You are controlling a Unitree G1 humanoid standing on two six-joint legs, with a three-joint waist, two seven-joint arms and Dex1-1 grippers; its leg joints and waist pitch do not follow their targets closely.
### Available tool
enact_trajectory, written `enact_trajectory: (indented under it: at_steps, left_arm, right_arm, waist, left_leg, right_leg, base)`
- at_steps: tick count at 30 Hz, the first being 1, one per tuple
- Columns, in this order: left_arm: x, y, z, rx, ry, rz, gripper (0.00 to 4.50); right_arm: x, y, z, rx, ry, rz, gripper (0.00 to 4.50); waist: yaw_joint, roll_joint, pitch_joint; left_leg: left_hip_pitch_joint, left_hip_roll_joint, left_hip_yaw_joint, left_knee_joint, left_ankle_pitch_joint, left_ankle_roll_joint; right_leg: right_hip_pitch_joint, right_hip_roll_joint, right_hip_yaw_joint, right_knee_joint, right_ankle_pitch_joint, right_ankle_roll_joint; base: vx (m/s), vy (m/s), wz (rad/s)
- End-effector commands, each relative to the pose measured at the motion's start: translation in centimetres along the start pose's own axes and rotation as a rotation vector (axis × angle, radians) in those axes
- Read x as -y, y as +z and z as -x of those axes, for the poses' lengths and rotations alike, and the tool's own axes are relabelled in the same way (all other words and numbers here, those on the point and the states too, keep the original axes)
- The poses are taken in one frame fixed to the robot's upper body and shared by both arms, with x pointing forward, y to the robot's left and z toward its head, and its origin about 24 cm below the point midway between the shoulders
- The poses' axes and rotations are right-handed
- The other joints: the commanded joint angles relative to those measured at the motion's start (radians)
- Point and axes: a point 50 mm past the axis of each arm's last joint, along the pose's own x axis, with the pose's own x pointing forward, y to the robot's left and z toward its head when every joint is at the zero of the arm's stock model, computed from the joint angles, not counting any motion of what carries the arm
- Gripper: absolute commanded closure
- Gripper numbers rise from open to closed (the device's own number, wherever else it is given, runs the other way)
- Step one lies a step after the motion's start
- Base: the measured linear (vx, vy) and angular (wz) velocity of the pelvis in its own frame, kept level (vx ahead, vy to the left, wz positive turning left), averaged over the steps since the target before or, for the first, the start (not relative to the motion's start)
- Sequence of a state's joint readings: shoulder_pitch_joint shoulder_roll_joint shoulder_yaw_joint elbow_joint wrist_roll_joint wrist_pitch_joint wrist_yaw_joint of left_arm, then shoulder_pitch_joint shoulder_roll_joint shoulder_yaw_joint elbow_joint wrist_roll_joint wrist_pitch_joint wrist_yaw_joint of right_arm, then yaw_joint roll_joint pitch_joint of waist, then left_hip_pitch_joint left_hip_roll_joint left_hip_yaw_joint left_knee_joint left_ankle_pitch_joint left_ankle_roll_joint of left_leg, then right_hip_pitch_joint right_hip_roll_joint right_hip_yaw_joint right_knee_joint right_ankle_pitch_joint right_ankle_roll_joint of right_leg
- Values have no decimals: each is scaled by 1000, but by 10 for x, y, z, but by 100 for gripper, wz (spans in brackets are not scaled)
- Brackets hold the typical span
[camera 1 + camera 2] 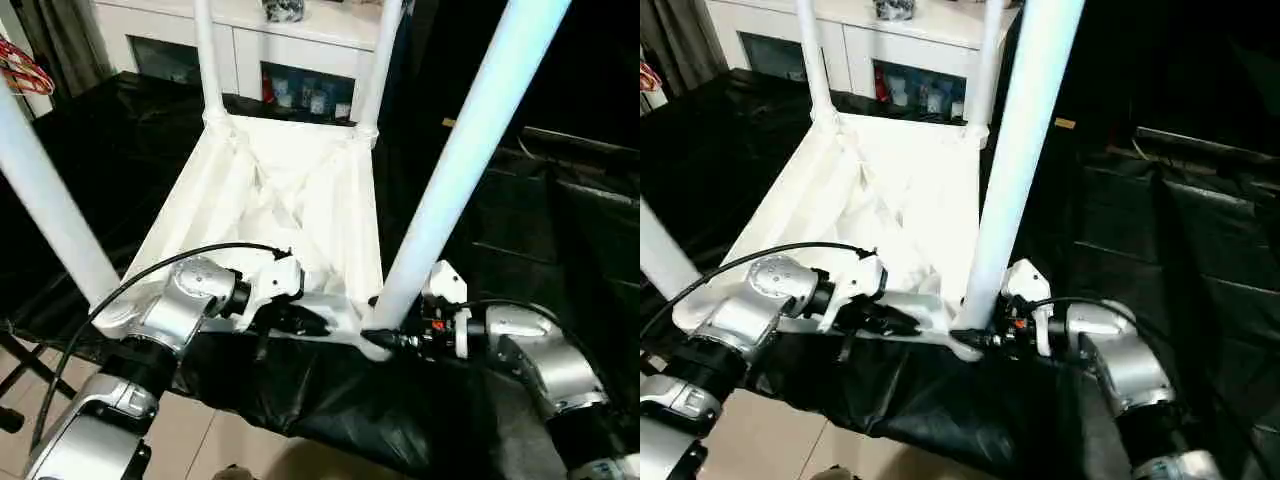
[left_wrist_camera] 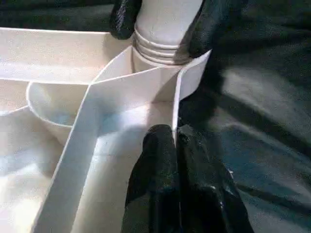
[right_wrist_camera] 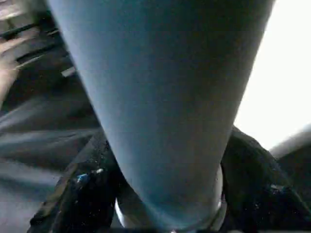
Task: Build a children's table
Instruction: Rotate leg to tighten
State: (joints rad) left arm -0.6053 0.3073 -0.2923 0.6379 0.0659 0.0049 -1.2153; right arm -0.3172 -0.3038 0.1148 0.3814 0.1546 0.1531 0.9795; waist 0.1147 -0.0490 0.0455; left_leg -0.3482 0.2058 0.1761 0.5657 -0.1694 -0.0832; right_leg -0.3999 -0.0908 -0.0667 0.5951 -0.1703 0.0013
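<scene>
The children's table (image 1: pixel 290 200) lies upside down on a surface draped in black sheeting (image 1: pixel 330 400), its ribbed hollow underside facing up and four white legs standing up from its corner sockets. The left arm reaches in low from the near left, its silver forearm angled up toward the near edge and the wrist turned inward, so the left tool (image 2: pixel 176 145) points along the near rim; its two black fingers are pressed together, pinching the thin white rim wall just beside the near right corner socket. The right arm comes in from the near right, forearm nearly level and pointing toward the left, and the right tool (image 1: pixel 385 338) meets the near right leg (image 1: pixel 470 140) at its base. Its fingers (image 2: pixel 124 19) stand on either side of the ribbed base of that leg, clasping it where it enters the socket.
</scene>
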Motion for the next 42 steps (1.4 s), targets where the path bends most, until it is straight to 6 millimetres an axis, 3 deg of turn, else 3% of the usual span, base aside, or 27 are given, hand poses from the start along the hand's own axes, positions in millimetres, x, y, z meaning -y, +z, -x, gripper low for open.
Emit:
enact_trajectory:
  at_steps: [1,2,5,7,8,10,12,15,16,19,23,24,27,30,32,38,42]
  left_arm:
    - [-7,21,-26,42,132,9,450]
    - [-7,22,-30,46,142,14,450]
    - [-7,32,-44,72,182,35,450]
    - [-4,45,-63,92,223,42,450]
    - [-1,50,-70,95,223,36,450]
    - [1,51,-73,98,219,31,450]
    - [3,53,-76,97,207,20,450]
    - [3,51,-73,91,198,6,450]
    - [3,49,-71,87,196,3,450]
    - [2,42,-61,89,170,-15,450]
    - [6,35,-48,103,93,-34,450]
    - [8,31,-41,98,52,-36,450]
    - [9,27,-34,94,9,-48,450]
    - [7,22,-22,92,-19,-49,450]
    - [5,19,-15,84,-36,-50,450]
    - [1,15,1,65,-62,-49,450]
    - [-1,12,9,46,-94,-48,450]
  right_arm:
    - [-10,-12,-29,-57,-79,-32,196]
    - [-8,-13,-31,-62,-113,-44,197]
    - [-2,-13,-42,-57,-255,-115,197]
    - [-1,-10,-60,-47,-362,-187,197]
    - [-4,-6,-70,-36,-380,-200,197]
    - [-6,-2,-76,-26,-383,-191,197]
    - [-8,4,-83,-1,-381,-183,197]
    - [-9,8,-85,28,-351,-181,127]
    - [-9,9,-85,33,-341,-185,127]
    - [-5,9,-77,36,-307,-163,85]
    - [1,2,-63,-11,-249,-86,75]
    - [4,0,-55,-32,-209,-55,75]
    - [6,0,-47,-38,-153,-37,75]
    - [4,3,-35,-50,-13,11,75]
    - [1,4,-27,-69,70,41,75]
    - [-5,3,-11,-115,222,77,75]
    - [-10,1,-5,-137,292,76,91]
  waist:
    - [-12,2,-44]
    - [-18,2,-45]
    - [-30,3,-46]
    - [-44,6,-47]
    - [-49,14,-47]
    - [-54,13,-48]
    - [-60,13,-48]
    - [-59,14,-48]
    - [-58,14,-49]
    - [-55,12,-52]
    - [-51,12,-57]
    - [-51,12,-59]
    - [-48,12,-63]
    - [-42,11,-64]
    - [-35,13,-64]
    - [-10,14,-56]
    - [-1,13,-57]
  left_leg:
    - [9,21,-10,-75,-396,-27]
    - [10,19,-15,-74,-411,-32]
    - [7,17,-20,-73,-426,-26]
    - [5,16,-22,-74,-433,-28]
    - [9,16,-24,-76,-452,-30]
    - [5,15,-24,-77,-448,-19]
    - [6,14,-21,-75,-456,-9]
    - [6,16,-18,-77,-449,-1]
    - [6,17,-17,-77,-446,0]
    - [2,18,-15,-78,-419,6]
    - [-1,21,-11,-75,-366,15]
    - [-7,21,-8,-73,-333,24]
    - [-3,20,-1,-69,-283,42]
    - [-5,21,1,-64,-201,67]
    - [-2,24,2,-62,-193,81]
    - [6,30,6,-69,-283,39]
    - [6,30,4,-70,-291,26]
  right_leg:
    - [27,-57,34,-96,-526,-119]
    - [27,-60,28,-105,-580,-96]
    - [29,-59,22,-114,-614,-71]
    - [27,-57,19,-115,-601,-76]
    - [26,-55,15,-121,-594,-75]
    - [30,-54,14,-120,-565,-80]
    - [25,-54,18,-119,-545,-93]
    - [24,-52,23,-116,-509,-106]
    - [26,-51,24,-113,-490,-115]
    - [30,-52,29,-105,-437,-134]
    - [36,-52,33,-92,-343,-169]
    - [41,-50,34,-82,-277,-190]
    - [43,-50,36,-77,-213,-215]
    - [50,-45,35,-62,-94,-248]
    - [52,-44,35,-58,-72,-260]
    - [43,-47,36,-70,-228,-231]
    - [41,-48,37,-72,-251,-210]
  base:
    - [-56,4,-4]
    - [-82,14,-8]
    - [-19,5,-2]
    - [0,0,0]
    - [0,0,0]
    - [0,0,0]
    - [0,0,0]
    - [0,0,0]
    - [0,0,0]
    - [0,0,0]
    - [0,0,0]
    - [0,0,0]
    - [0,0,0]
    - [17,-7,1]
    - [0,0,0]
    - [0,0,0]
    - [0,0,0]
